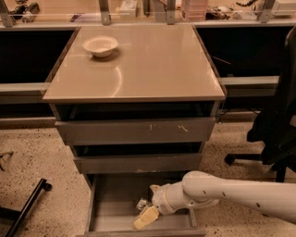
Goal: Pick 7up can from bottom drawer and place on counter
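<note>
The bottom drawer [111, 217] of the grey cabinet is pulled out, showing its grey inside. My white arm reaches in from the right, and the gripper [145, 217], with its cream-coloured tip, is low inside the drawer near the middle front. A small silvery object [141, 203], which looks like the 7up can, sits right at the gripper's fingertips and is partly hidden by them. The counter [152, 65] is the glossy beige top of the cabinet, well above the gripper.
A white bowl [100, 46] stands at the counter's back left. Two shallower drawers [134, 132] above are slightly open. A black office chair [277, 125] is at the right, a black bar [25, 206] lies on the floor at left, and a cluttered shelf [152, 11] runs behind.
</note>
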You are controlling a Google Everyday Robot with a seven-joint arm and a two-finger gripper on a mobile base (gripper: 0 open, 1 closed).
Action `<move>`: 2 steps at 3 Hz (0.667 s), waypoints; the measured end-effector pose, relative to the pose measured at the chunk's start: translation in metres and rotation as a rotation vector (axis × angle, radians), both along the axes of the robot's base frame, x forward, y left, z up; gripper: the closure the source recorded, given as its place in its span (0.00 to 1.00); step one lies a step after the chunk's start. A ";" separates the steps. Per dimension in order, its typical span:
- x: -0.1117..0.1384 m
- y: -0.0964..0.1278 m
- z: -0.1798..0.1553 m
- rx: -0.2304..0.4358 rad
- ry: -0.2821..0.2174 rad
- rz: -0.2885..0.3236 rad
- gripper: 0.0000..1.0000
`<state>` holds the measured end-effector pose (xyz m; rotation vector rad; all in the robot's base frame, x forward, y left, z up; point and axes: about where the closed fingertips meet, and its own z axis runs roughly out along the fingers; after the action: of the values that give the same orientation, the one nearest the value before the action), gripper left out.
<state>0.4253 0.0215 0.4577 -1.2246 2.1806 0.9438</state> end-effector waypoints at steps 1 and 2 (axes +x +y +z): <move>0.000 0.000 0.000 0.000 0.000 0.000 0.00; 0.010 0.002 -0.020 -0.025 -0.051 -0.007 0.00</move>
<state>0.4352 0.0232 0.4381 -1.2384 2.1618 0.8745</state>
